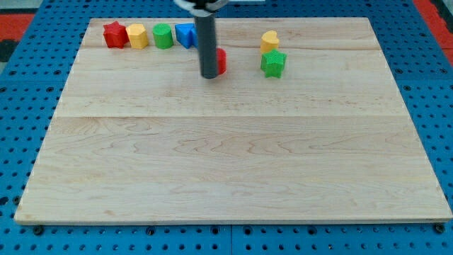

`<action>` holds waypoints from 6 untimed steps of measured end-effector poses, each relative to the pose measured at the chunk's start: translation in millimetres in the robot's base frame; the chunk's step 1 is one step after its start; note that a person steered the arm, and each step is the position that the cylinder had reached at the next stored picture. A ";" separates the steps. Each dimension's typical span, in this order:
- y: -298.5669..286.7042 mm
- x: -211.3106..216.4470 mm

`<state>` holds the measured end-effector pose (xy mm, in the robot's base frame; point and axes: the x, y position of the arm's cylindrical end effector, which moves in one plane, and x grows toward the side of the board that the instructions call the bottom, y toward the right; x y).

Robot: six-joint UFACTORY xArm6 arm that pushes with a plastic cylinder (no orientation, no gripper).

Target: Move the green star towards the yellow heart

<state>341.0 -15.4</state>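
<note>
The wooden surface (233, 163) fills most of the view, pale planks lying on a blue perforated base (439, 85) that shows round every edge. The whole near half of the wood, toward 6 o'clock, carries only grain lines.

Going farther up, my tip (210, 75) rests on the wood a little left of centre, with the dark rod rising straight toward 12 o'clock and out of the frame. A red block (221, 61) sits just beside the rod at its 3 o'clock side, mostly hidden behind it, so its shape cannot be made out. There are no fingers on this arm, only the rod, so open or closed does not apply here.

The green star (273, 63) lies to the tip's 3 o'clock, apart from it, with the red block between them. The yellow heart (269, 41) sits at the star's 12 o'clock, touching or nearly touching it; which one, I cannot tell.

Farthest back, toward 11 o'clock, a row runs along the far edge: a red star (115, 34), a yellow block (137, 35), a green block (163, 35) and a blue block (185, 35), each close against the next, the blue one partly cut off by the rod
</note>
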 end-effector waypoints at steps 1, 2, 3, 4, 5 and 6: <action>30.5 -18.3; 38.4 -44.9; 38.4 -63.3; 48.1 -50.2; 53.9 -41.7; 54.1 -41.7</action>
<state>299.3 38.7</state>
